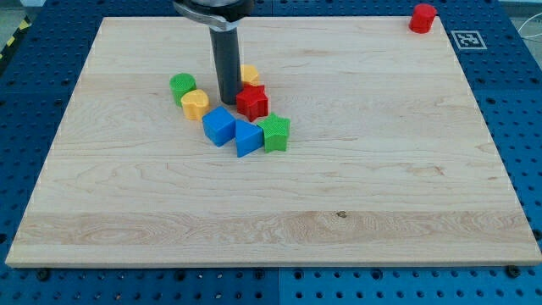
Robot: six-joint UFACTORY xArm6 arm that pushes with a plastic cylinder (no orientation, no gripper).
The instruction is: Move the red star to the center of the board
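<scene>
Red star [252, 102] sitting left of board centre, touching my tip [229, 101] on its left, crowded by blue cube [218, 125] and green star [275, 132]; lining up rightward shove; lacking any jaws.

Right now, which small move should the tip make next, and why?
Probably a short push toward the view's right. My tip stands just left of the red star, and the board's center lies right of and slightly below the star.
</scene>
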